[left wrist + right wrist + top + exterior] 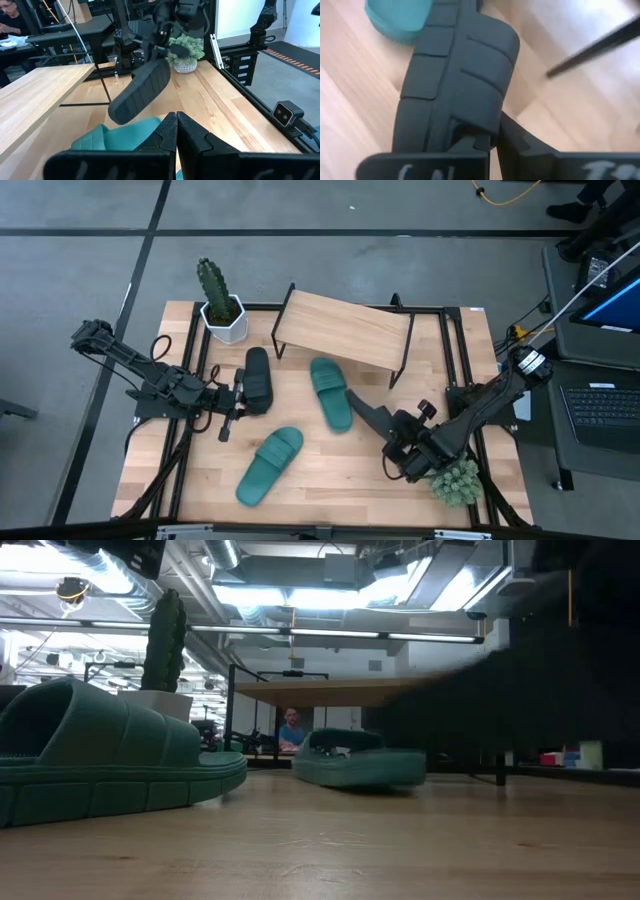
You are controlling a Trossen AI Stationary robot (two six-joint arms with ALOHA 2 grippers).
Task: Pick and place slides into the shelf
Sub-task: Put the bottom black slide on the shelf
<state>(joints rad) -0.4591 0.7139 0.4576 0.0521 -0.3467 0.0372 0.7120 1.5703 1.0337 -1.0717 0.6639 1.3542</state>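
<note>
The shelf (345, 330) stands at the table's far middle on its wire legs. A black slide (257, 380) rests on its sole in front of the shelf's left end. My left gripper (236, 396) (176, 132) is shut right beside this slide, at its left. One teal slide (330, 393) lies at mid table and the other (268, 464) nearer the near edge. Both are flat on their soles. My right gripper (398, 438) (480, 145) is shut on the second black slide (365, 412) (142, 90), right of the middle teal slide. My right gripper pinches the black slide by one end (470, 132) between its two fingers, coming from the table's near right. The slide's side edge and grooved strap face the wrist camera. The slide is lifted off the table and slants down toward the middle teal slide, free end (117, 112) lowest.
A cactus in a white pot (222, 308) stands at the far left beside the shelf. A small bushy plant (458, 480) sits at the near right corner, close to my right arm. Black frame rails (450, 350) run along the table's sides. Bare wood (340, 480) lies between the near teal slide and my right gripper.
</note>
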